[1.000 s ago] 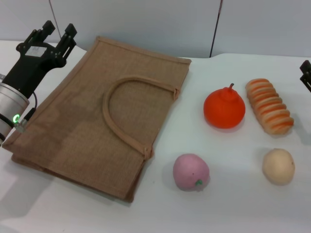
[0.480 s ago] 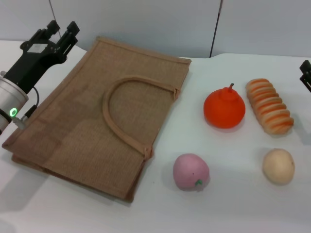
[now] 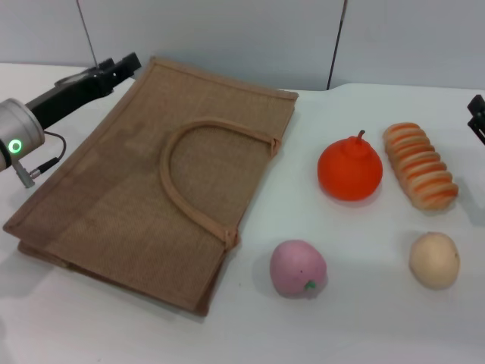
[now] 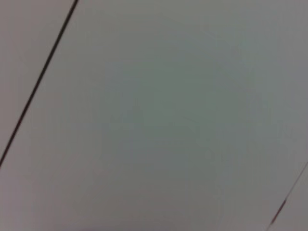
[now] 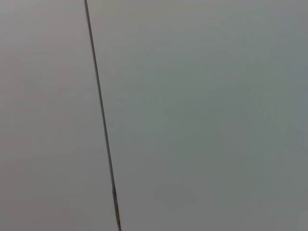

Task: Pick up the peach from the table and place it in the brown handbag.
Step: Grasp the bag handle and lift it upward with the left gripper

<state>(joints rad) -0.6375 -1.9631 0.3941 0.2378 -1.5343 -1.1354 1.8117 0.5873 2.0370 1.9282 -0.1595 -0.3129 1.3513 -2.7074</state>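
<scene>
The pink peach (image 3: 298, 268) with a small green leaf spot lies on the white table near the front, just right of the brown handbag (image 3: 106, 197). The handbag lies flat on the left half of the table, one looped handle on top. My left gripper (image 3: 121, 67) hovers at the bag's far left corner, turned side-on. My right gripper (image 3: 477, 115) shows only as a black bit at the right edge, far from the peach. Both wrist views show only blank wall.
An orange fruit with a stem (image 3: 349, 170), a striped bread loaf (image 3: 419, 164) and a beige round fruit (image 3: 434, 259) lie right of the peach. The table's (image 3: 356, 318) back edge meets a grey wall.
My left arm has rotated and swung down and to the right, its fingers now side-on at the bag's far corner. The fruits, bag and right arm have not moved.
</scene>
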